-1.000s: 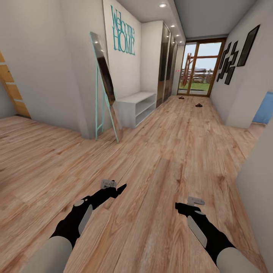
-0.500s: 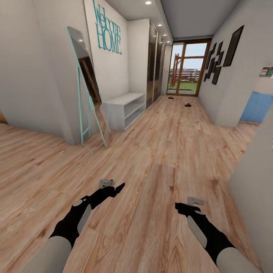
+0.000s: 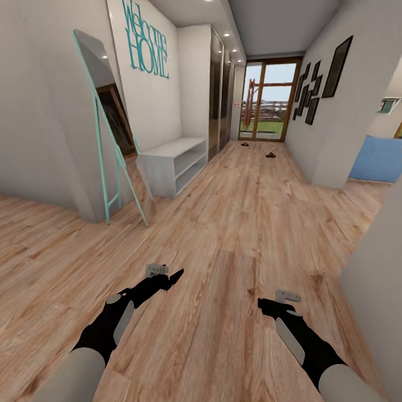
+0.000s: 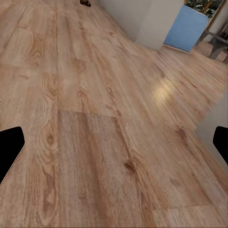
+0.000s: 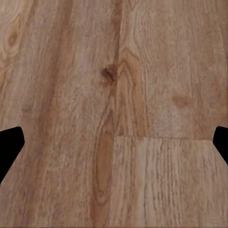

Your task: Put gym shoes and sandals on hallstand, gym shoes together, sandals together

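Shoes far down the corridor, nothing held

Two dark shoes [image 3: 270, 154] are seen on the floor [image 3: 240, 223] near the glass door [image 3: 267, 100], well past the shoe rack [image 3: 173, 162]; their kind cannot be told. Left gripper [image 3: 177, 276] and right gripper [image 3: 261, 303] are spread and empty. The leaning mirror [image 3: 109, 128] or a wall corner could be clipped if the approach drifts sideways.

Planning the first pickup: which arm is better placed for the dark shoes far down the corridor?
Neither yet. Both shoes lie far ahead near the glass door. The left gripper and the right gripper hang open over bare floor.
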